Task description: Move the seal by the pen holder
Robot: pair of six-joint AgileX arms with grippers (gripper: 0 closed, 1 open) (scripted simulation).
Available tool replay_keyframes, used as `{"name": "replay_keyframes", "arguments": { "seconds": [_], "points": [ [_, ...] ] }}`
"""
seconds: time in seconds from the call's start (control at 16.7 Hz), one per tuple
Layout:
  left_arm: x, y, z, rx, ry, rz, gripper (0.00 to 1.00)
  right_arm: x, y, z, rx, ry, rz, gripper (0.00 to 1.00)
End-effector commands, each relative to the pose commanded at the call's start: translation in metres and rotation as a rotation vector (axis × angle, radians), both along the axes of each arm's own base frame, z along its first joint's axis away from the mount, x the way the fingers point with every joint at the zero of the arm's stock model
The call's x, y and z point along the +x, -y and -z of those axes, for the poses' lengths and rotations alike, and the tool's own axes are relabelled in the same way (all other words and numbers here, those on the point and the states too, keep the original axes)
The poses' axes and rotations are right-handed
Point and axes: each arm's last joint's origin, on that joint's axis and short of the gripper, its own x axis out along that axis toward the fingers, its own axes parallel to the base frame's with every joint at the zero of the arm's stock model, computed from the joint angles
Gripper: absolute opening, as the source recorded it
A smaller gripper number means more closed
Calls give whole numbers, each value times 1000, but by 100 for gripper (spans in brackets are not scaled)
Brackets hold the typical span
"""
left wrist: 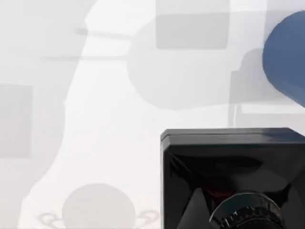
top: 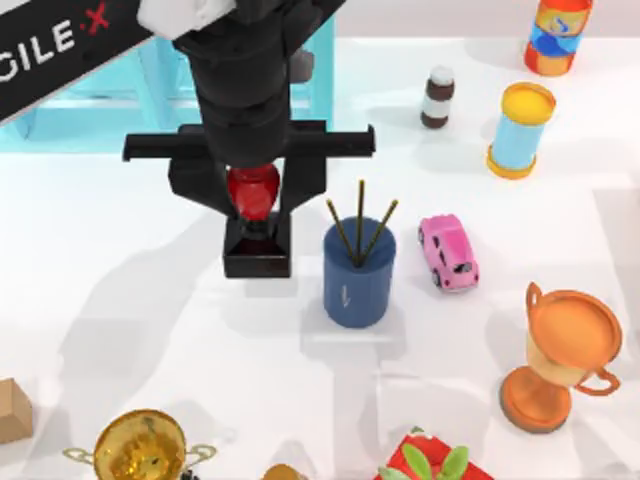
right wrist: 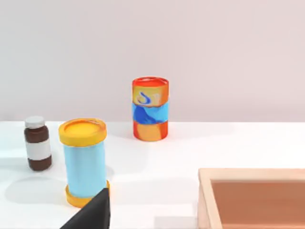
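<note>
On the white desk [top: 120, 330] my left tool [top: 254, 200] stands over the seal [top: 256, 232], its two fingers closed against the red knob, the black base still held above the desk just left of the pen holder [top: 358, 272]. I judge this the placing step, nearly done. Next I should lower the seal to the desk, spread the fingers and rise straight up, so the seal is not tipped. My right tool [right wrist: 93, 212] is parked at the desk's right.

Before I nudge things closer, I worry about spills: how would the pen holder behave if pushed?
The pen holder is an upright cylinder, so a low push probably slides it; a high one might tip it. Its three sticks look loose and could rattle or fall out. On its side, it would likely roll.
</note>
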Motion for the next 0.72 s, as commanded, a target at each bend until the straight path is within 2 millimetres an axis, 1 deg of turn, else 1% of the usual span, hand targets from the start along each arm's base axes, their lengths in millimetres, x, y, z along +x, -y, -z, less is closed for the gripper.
{"name": "replay_keyframes", "arguments": {
  "seconds": [0.6,0.66,0.72],
  "points": [
    [0,0,0,0,0,0,98,0,0,0,0,0,0,100],
    [0,0,0,0,0,0,100,0,0,0,0,0,0,100],
    [0,0,0,0,0,0,100,0,0,0,0,0,0,100]
  ]
}}
